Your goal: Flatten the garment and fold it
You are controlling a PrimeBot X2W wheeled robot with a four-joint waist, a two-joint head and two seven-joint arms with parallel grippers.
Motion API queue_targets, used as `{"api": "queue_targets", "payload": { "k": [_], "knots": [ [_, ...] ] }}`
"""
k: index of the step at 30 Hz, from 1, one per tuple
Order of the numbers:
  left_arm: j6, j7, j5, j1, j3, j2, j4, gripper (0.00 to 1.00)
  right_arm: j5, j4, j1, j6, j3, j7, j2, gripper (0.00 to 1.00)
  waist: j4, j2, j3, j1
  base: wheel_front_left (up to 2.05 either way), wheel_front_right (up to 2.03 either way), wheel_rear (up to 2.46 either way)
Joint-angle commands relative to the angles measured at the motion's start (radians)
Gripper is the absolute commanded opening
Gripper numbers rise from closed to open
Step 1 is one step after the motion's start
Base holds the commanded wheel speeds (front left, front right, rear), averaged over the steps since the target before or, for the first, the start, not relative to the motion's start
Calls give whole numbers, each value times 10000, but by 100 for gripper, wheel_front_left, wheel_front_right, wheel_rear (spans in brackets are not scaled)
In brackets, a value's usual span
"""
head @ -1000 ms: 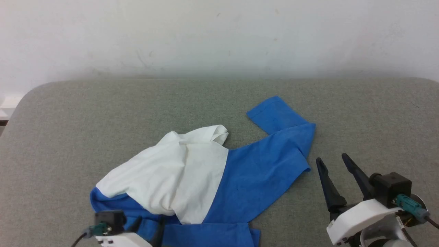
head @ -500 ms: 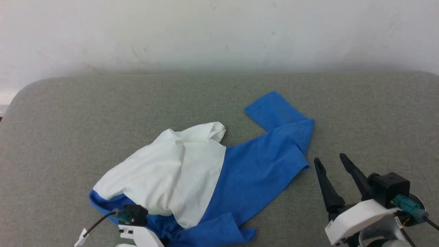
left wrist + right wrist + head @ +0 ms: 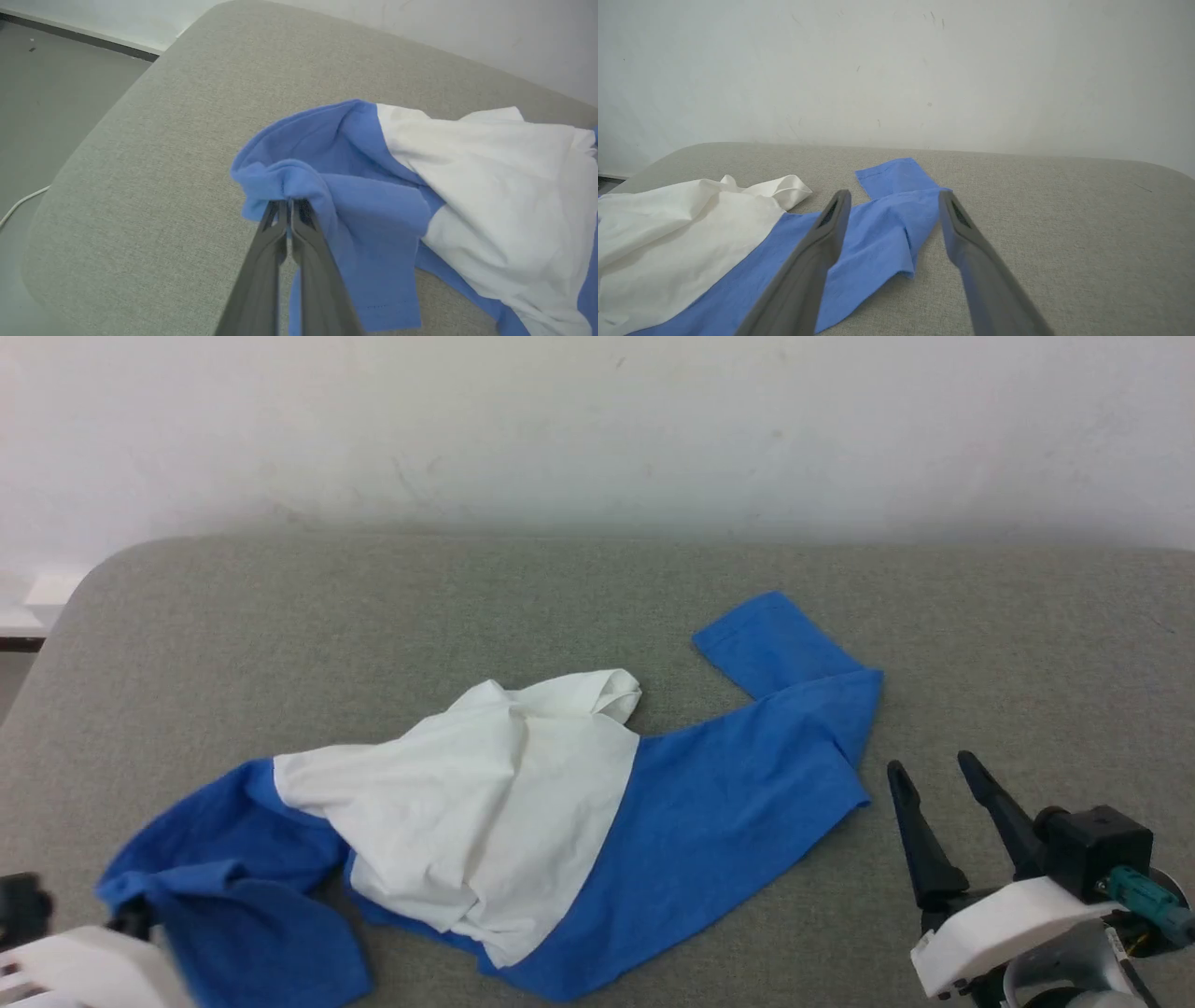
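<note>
We log the left gripper point(image 3: 288, 205) at 8 o'clock, jaws clamped on a blue fold of the shirt point(image 3: 485, 812); right gripper point(image 3: 932, 763) at 4 o'clock, jaws wide, empty.

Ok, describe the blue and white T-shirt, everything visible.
The soft cotton-looking T-shirt has a white body and royal-blue sleeves and shoulders. It lies crumpled, stretched across the grey fabric-covered surface, one blue sleeve flat at the far right. The left gripper, fingers shut, pinches a bunched blue fold at its left end, where a sleeve hangs down. The open right gripper sits beside it, not touching.
</note>
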Motion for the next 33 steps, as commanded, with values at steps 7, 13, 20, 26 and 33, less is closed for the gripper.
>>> {"api": "queue_targets", "payload": {
  "k": [7, 13, 20, 26, 33],
  "knots": [
    [205, -859, -601, -97, 1055, -231, 1649, 0, 14, -18, -131, -9, 109, 1, 7, 100, 22, 0, 320, -1, 0, 0, 0],
    [-252, -1768, -1083, -851, 1232, -690, 3201, 100, -33, 21, -270, -9, 144, 7, 7, 100, -160, 0, 515, -1, 0, 0, 0],
    [-721, -3318, -619, -1301, 968, -910, 2680, 100, 104, 135, -159, -9, 119, -30, 7, 100, -184, 0, 310, -1, 0, 0, 0],
    [-1032, -4746, 103, -1380, 442, -1155, 1526, 100, 146, 213, -68, -9, 200, 64, 7, 100, -161, 0, 57, -1, 0, 0, 0],
    [-1219, -5877, 1056, -1133, -384, -1369, 817, 100, 386, 1091, -484, -9, 450, 786, 7, 100, -266, 0, -11, -1, 0, 0, 0]
  ]
}}
